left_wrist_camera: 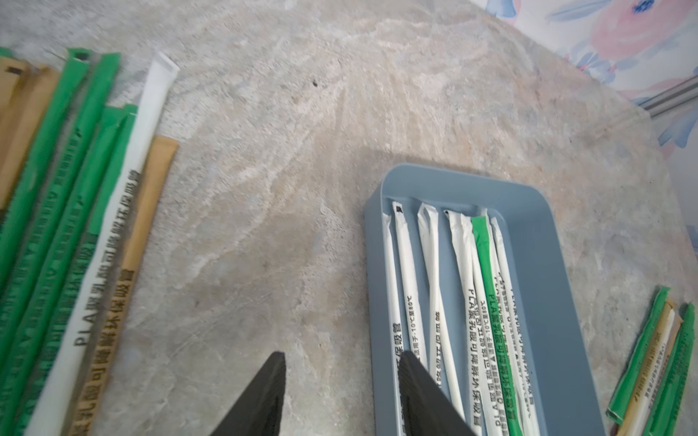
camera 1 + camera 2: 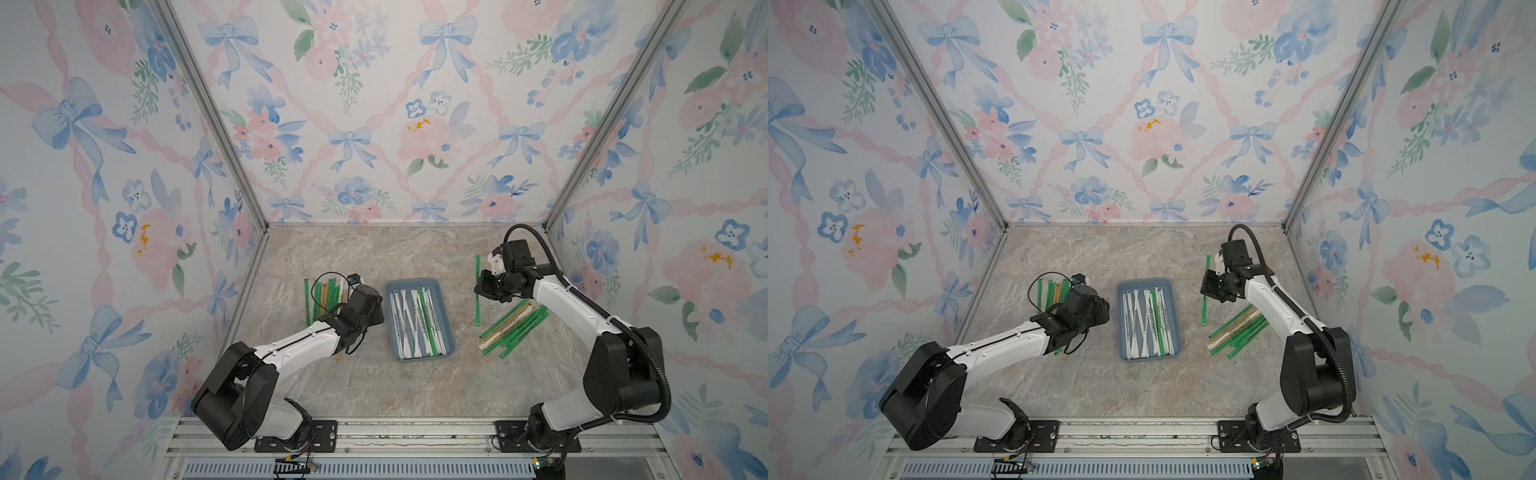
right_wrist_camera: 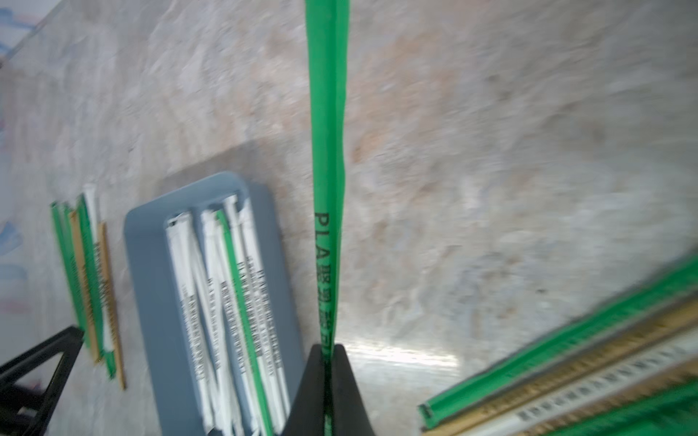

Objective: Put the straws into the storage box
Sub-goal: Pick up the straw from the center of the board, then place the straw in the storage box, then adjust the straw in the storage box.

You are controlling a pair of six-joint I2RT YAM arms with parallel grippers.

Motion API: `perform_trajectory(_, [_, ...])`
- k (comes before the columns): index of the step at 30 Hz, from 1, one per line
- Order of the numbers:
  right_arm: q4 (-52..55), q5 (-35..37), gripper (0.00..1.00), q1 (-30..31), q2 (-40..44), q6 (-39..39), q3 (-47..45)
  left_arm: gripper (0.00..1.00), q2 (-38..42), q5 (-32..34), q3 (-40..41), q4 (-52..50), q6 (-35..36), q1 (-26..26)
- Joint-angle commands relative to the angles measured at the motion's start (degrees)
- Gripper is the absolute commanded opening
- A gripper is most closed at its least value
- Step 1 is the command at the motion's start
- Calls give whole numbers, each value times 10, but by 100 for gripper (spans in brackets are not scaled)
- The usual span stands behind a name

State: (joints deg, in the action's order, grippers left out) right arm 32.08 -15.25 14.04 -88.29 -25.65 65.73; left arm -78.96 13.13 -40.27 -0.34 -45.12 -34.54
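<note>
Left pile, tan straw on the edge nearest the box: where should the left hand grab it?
Likely mid-length on the tan straw, from straight above, the left hand spanning its width. It lies flat, with bare table on the side toward the storage box; one finger lands there, the other must wedge against the white straw beside it.

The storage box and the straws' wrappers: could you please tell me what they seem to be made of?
The storage box looks like moulded plastic, matte blue-grey: rounded corners, even colour. The straws seem wrapped in matte paper: crimped ends, creases, dark print. The green straw in the right gripper could be paper or thin film.
</note>
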Motion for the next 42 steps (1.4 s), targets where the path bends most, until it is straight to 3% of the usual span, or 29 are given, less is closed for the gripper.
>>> perform_trajectory(1, [-44,-45,7,68,-7,-56,-24,52,12,11,7,-15,27,17])
perform_trajectory(6, [-58,-24,7,153,-55,-61,-19,52,7,6,28,-22,46,45])
perform_trajectory(13, [-19,37,10,194,-105,-37,-6,52,0,4,41,-22,67,78])
perform_trajectory(17, [-20,43,23,198,-109,-36,-7,52,-12,9,42,-27,76,84])
perform_trajectory(20, [-13,56,27,197,-103,-33,-1,50,-25,10,39,-27,83,86])
perform_trajectory(30, [-5,60,27,161,-68,-23,0,42,-56,23,25,-27,101,94])
perform_trajectory(42, [-8,1,28,196,-130,-28,9,42,-51,43,33,-44,107,97])
